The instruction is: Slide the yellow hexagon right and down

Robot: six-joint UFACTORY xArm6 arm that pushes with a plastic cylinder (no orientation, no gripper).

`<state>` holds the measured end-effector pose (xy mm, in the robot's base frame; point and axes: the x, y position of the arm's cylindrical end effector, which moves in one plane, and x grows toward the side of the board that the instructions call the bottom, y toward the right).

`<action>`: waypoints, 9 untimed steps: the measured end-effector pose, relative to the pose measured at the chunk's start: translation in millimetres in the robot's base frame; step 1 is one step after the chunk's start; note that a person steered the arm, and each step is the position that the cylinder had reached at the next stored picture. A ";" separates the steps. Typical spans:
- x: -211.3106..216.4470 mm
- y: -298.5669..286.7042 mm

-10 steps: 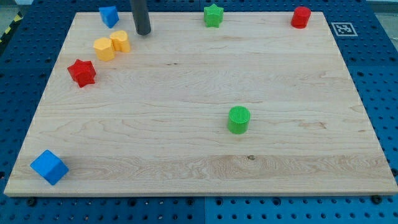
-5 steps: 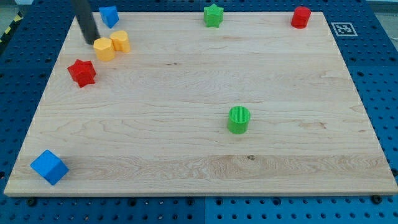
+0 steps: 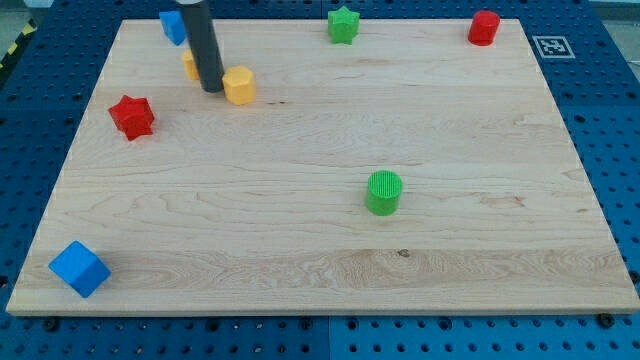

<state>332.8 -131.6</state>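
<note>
The yellow hexagon (image 3: 239,86) lies on the wooden board (image 3: 320,230) at the upper left. My tip (image 3: 211,88) stands just to its left, touching or nearly touching it. The rod rises from there toward the view's top. A second yellow block (image 3: 189,66) sits behind the rod, mostly hidden by it, so its shape is unclear.
A red star (image 3: 131,116) lies left of my tip. A blue block (image 3: 172,25) is at the top left, partly hidden by the rod. A green star (image 3: 343,24) and a red cylinder (image 3: 484,27) sit along the top edge. A green cylinder (image 3: 383,192) is mid-board. A blue cube (image 3: 78,268) is at the bottom left.
My tip swept from the hexagon's upper left to the right and down. The yellow hexagon slid right and slightly down, away from the other yellow block.
</note>
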 end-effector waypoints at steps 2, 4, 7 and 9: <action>5.8 16.7; 8.6 37.2; 7.5 192.7; 31.4 297.1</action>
<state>364.2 165.4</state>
